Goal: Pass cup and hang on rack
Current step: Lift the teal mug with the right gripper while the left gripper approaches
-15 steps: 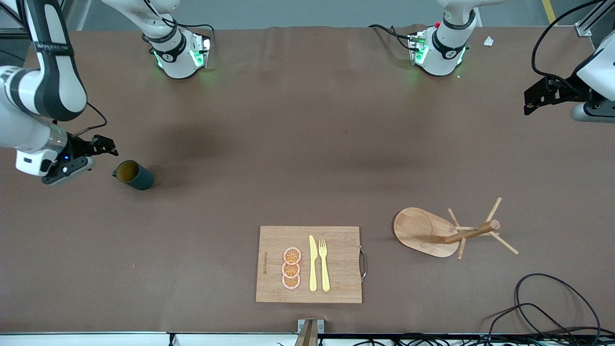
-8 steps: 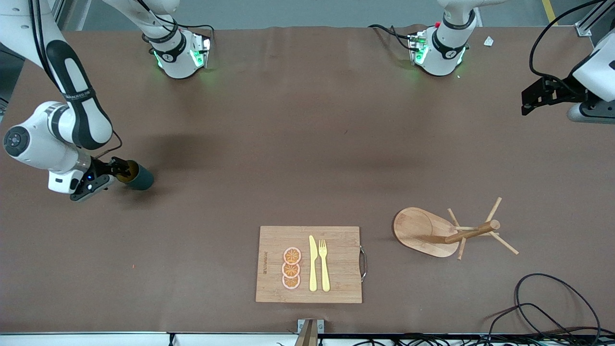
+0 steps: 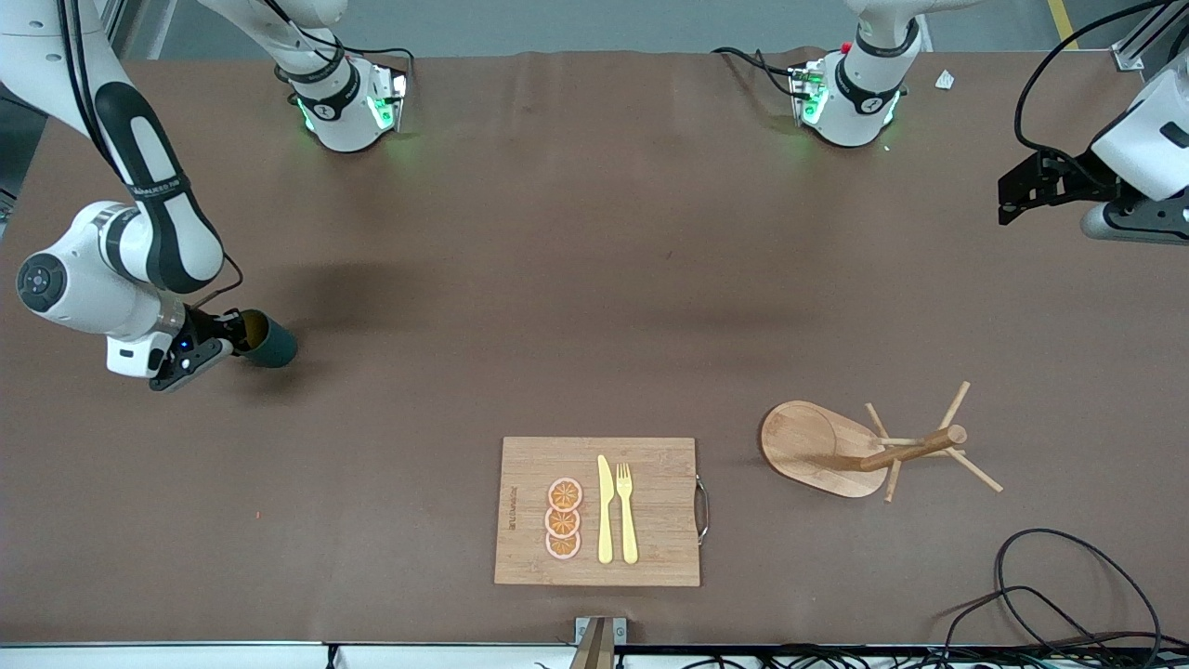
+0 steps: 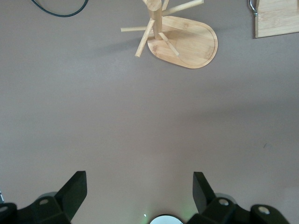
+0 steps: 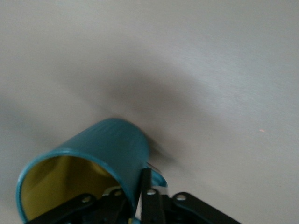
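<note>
We see the right pincer (image 3: 226,334) clamped on the cup (image 3: 267,340) rim, cup upright on the worktop (image 3: 594,279) nr right arm's end. Left pincer (image 4: 140,196) wide, waiting above worktop; rack (image 3: 859,447) upright.

Cup (image 3: 267,340) toward the right arm's end; rack (image 3: 841,448) beside the cutting board (image 3: 598,511)
</note>
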